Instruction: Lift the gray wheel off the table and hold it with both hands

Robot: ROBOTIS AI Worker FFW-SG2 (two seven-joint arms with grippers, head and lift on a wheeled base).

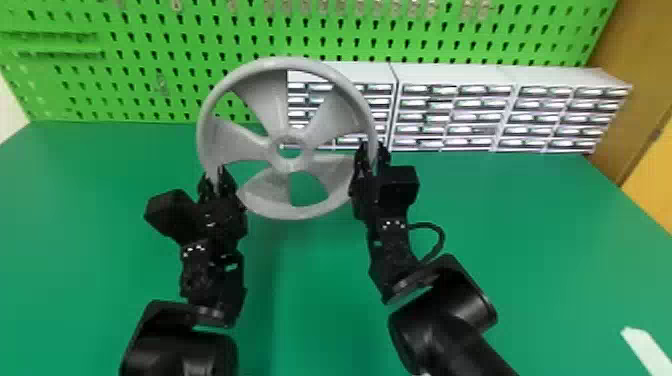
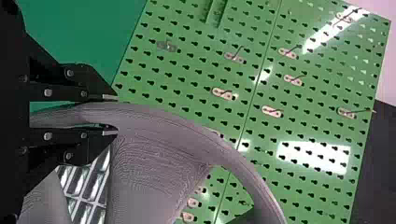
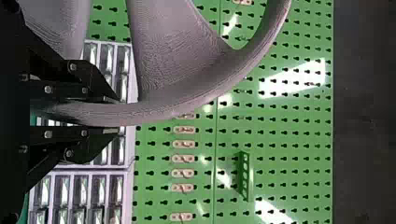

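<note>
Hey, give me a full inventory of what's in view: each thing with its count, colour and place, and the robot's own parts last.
Gray wheel: one, gray, held above the table between both hands
Table: one, green, below the wheel and arms
Pegboard: green, upright behind the table
Drawer cabinets: three, whitish, side by side along the table's back right
Hooks: several, metallic, on the pegboard
Bracket with holes: one, green, on the pegboard
Panel: one, brown, right of the cabinets
Left hand: one, black, on the wheel's left rim
Right hand: one, black, on its right rim
Arms: two, black, on the near side of the hands
</note>
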